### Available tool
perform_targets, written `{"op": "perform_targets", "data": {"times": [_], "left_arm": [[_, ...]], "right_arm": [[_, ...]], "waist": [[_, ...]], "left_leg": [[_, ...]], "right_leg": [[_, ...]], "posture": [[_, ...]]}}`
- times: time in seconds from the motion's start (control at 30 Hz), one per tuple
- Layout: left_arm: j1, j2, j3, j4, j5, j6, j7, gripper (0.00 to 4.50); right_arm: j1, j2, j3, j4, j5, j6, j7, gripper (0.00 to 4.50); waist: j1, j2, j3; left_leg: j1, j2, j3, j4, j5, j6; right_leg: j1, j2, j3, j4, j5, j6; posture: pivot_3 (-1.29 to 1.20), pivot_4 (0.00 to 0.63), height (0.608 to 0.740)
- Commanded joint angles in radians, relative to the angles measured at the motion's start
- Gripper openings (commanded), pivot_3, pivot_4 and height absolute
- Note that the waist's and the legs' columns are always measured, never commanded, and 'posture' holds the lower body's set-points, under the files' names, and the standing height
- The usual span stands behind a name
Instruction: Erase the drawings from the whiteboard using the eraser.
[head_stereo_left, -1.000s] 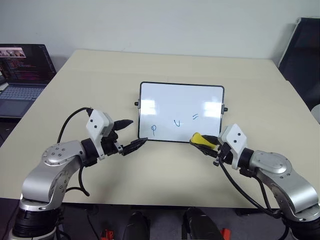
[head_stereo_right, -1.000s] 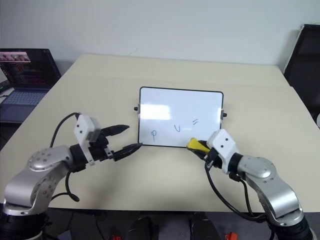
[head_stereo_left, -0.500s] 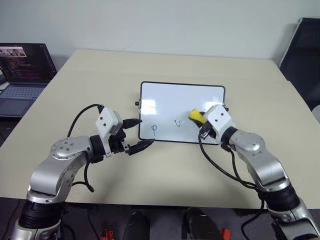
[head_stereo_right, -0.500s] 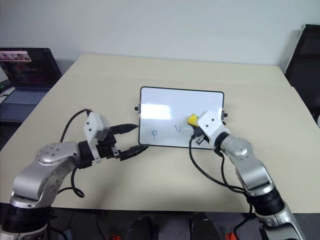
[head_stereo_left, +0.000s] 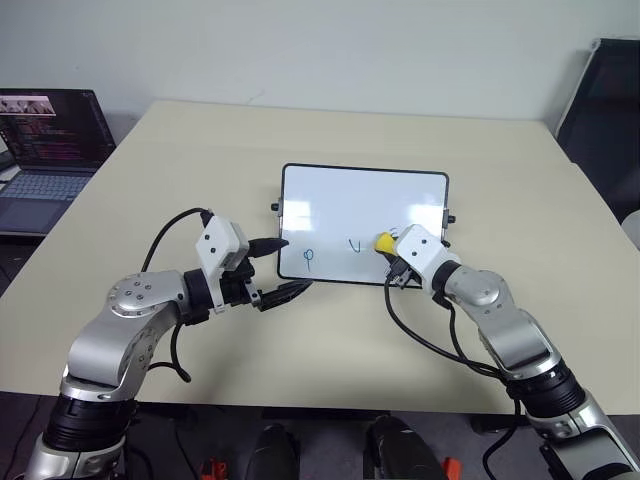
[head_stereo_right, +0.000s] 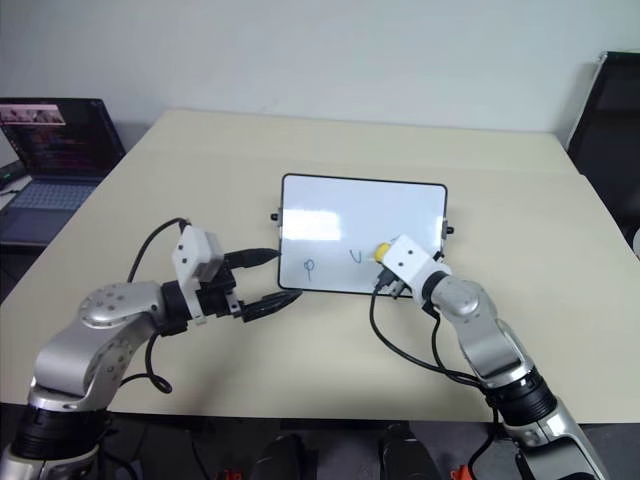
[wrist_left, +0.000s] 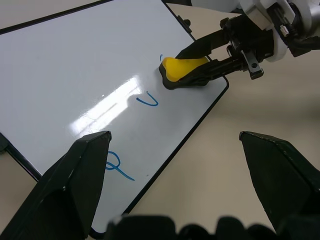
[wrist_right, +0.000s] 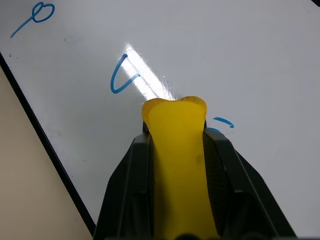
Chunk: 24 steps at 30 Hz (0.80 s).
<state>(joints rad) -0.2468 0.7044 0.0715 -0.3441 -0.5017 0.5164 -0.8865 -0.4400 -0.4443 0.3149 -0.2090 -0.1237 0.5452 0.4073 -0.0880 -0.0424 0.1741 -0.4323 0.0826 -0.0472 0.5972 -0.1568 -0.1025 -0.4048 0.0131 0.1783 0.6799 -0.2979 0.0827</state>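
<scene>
The whiteboard (head_stereo_left: 364, 225) lies flat in the middle of the table (head_stereo_left: 500, 160), with a laptop (head_stereo_left: 45, 150) off at the table's left; the right gripper (wrist_left: 200, 62) is clamped on the yellow eraser (wrist_right: 176, 150), whose front end rests on the board near its near edge. Of the drawings (head_stereo_left: 330, 250), a loop (wrist_left: 116, 162) and a V (wrist_left: 148, 102) remain to the eraser's left, and a short dash (wrist_right: 222, 121) shows just beside it; the left gripper (head_stereo_left: 275, 268) hovers with fingers spread wide at the board's near left corner, holding nothing.
</scene>
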Motion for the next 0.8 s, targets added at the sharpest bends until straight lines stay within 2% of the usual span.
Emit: {"op": "perform_targets", "data": {"times": [0.03, 0.27, 0.43, 0.5, 0.8], "left_arm": [[0.001, 0.0, 0.012, -0.005, 0.001, -0.03, -0.008, 4.5], [0.014, -0.001, 0.011, 0.003, 0.002, -0.048, -0.011, 4.5], [0.024, -0.002, 0.014, 0.012, 0.002, -0.061, -0.016, 4.5], [0.028, -0.001, 0.014, 0.018, 0.004, -0.067, -0.019, 4.5], [0.037, -0.003, 0.013, 0.03, 0.009, -0.086, -0.026, 4.5]], "right_arm": [[-0.024, 0.004, -0.087, 0.071, -0.044, 0.006, -0.086, 1.01], [-0.027, 0.019, -0.092, 0.08, -0.017, 0.04, -0.047, 1.0], [0.033, -0.033, -0.02, 0.005, 0.028, 0.139, 0.118, 1.0], [0.041, -0.044, -0.008, -0.014, 0.023, 0.15, 0.137, 1.0], [-0.027, 0.014, -0.093, 0.043, -0.041, 0.062, -0.042, 1.0]], "waist": [[0.0, 0.0, 0.0], [0.0, -0.001, 0.0], [0.0, -0.002, -0.001], [0.0, -0.002, -0.002], [-0.007, -0.002, -0.001]], "left_leg": [[0.0, 0.0, 0.0, 0.001, 0.0, 0.0], [0.0, -0.001, 0.0, 0.008, 0.0, 0.0], [0.0, 0.0, 0.0, 0.007, 0.0, 0.0], [0.0, 0.0, 0.0, 0.006, 0.0, 0.0], [0.0, -0.001, 0.0, 0.007, 0.0, 0.0]], "right_leg": [[0.0, 0.0, 0.0, 0.0, 0.0, 0.0], [0.0, 0.0, 0.001, 0.0, 0.0, 0.0], [0.0, 0.0, 0.001, 0.0, 0.0, 0.0], [0.0, 0.0, 0.001, 0.0, 0.0, 0.0], [-0.001, -0.001, 0.001, -0.001, 0.0, 0.0]], "posture": [[0.0, 0.15, 0.74], [0.0, 0.15, 0.74], [0.0, 0.15, 0.74], [0.0, 0.15, 0.74], [0.0, 0.15, 0.74]]}}
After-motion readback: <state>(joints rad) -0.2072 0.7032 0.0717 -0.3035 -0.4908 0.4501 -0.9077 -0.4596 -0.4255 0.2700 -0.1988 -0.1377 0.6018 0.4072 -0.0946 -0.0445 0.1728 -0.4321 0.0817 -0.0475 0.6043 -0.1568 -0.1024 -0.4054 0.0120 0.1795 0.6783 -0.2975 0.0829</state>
